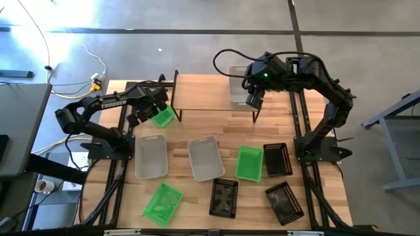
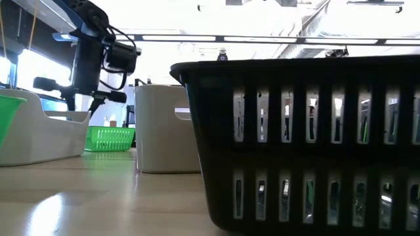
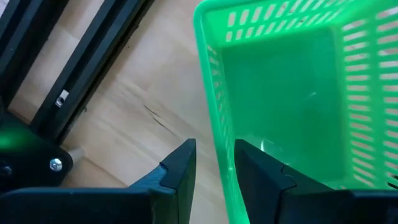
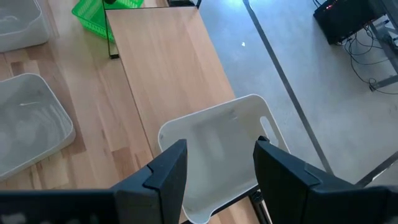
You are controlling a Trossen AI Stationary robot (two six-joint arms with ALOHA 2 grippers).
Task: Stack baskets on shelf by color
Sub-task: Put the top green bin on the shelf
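Seen from above, a pale butcher-block wood bench (image 1: 197,193) holds small rectangular plastic baskets with slotted walls. At its far edge stands the shelf (image 1: 210,92), a narrow light-wood board on thin black metal legs.

The left claw (image 1: 156,113) sits near the shelf's left end, its two dark fingers (image 3: 180,174) parted around the thin rim of a bright green basket (image 1: 163,117), one finger inside the wall and one outside. This basket rests tilted on the bench just left of the shelf's left leg.

The right claw (image 1: 253,99) hovers over the shelf's right end, above a pale grey basket (image 1: 237,84) standing on the board. Its fingers (image 4: 168,171) are spread apart well above the smooth grey rim, not gripping it.

Loose on the bench in front of the shelf lie:
- two more grey baskets (image 1: 151,156), side by side at the middle
- a green one (image 1: 249,162) to their right
- another green one (image 1: 162,202) near the front left
- three black ones (image 1: 277,160) at the right and front

In the low view, one black basket (image 2: 308,144) fills the foreground and hides much of the bench behind it.
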